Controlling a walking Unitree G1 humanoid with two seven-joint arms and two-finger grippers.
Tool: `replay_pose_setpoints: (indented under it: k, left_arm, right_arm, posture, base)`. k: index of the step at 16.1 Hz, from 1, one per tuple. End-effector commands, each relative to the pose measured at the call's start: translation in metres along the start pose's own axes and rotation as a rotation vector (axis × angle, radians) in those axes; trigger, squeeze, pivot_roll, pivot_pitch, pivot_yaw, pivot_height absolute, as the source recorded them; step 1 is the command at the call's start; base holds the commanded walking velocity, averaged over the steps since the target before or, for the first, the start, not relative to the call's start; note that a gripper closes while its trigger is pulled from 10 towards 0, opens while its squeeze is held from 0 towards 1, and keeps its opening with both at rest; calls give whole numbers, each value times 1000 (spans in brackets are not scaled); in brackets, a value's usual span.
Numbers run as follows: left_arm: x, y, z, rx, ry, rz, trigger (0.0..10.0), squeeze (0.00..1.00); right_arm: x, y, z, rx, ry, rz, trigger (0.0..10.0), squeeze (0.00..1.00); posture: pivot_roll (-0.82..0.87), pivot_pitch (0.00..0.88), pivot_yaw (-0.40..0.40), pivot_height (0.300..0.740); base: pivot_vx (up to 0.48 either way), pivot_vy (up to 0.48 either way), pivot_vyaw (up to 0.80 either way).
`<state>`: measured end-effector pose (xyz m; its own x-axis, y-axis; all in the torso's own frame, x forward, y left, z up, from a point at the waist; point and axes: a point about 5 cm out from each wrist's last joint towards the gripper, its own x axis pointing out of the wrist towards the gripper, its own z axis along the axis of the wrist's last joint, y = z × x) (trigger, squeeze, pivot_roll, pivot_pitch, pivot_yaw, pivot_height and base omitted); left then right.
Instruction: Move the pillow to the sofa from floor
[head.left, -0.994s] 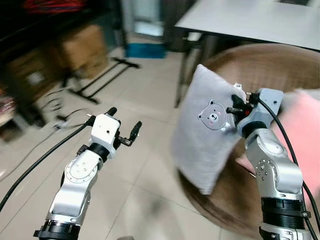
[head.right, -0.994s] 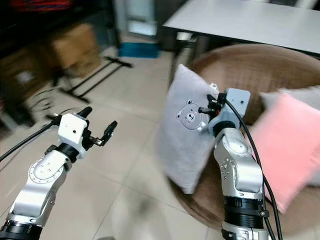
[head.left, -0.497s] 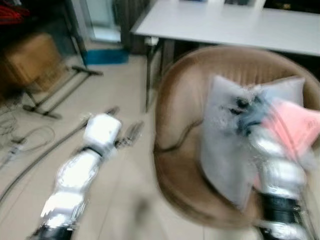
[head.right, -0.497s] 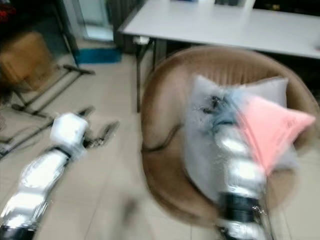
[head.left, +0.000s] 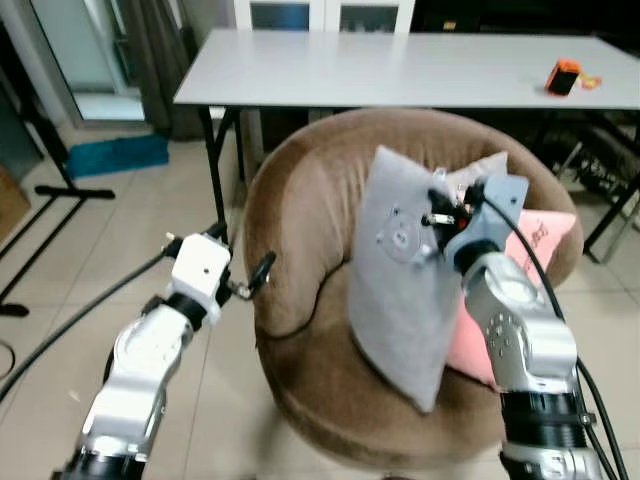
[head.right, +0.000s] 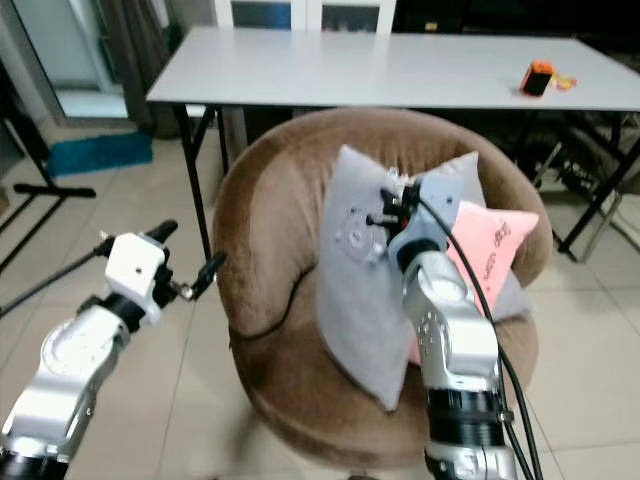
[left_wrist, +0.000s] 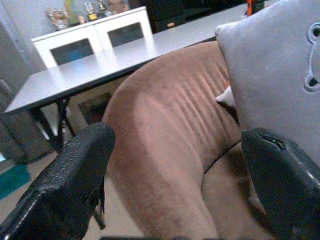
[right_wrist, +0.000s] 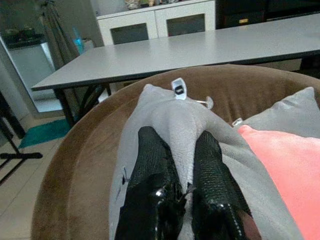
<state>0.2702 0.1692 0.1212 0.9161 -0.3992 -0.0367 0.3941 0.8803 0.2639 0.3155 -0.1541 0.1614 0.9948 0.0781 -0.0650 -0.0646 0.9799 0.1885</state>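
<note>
— So where's the grey pillow (head.left: 400, 290)?
— Pinched in the right pincer (head.left: 440, 212), upright over the brown sofa (head.left: 300, 240).
— Left pincer (head.left: 215, 262)?
— Spread, beside the sofa's edge.

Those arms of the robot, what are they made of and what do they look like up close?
Both arms are silver metal with round joints and black collars. Each ends in a boxy wrist block, white on the left gripper and bluish-grey on the right gripper, carrying two long black textured fingers. A black cable trails along each arm.
</note>
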Motion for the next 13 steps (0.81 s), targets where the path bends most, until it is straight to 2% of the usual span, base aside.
replay_pose_setpoints:
  k: [1,8,11,13]
  left_arm:
    - [4,-4,5,2,-15,-24,10000,0]
    - [3,-5,5,5,-7,-62,10000,0]
    - [1,-9,4,16,6,-136,10000,0]
    - [0,-11,3,28,12,-180,10000,0]
  right_arm:
    - [-1,-4,16,-5,-74,-9,10000,0]
    - [3,5,14,-5,-71,38,10000,0]
    - [14,20,15,39,-80,74,10000,0]
    - [24,25,13,79,-63,49,10000,0]
  posture:
    - [-82,0,10,740]
    - [-83,0,15,740]
    - [-80,0,16,740]
    - [-76,0,16,740]
  base:
    - [300,0,0]
    - [301,0,0]
    - [96,0,0]
    - [0,0,0]
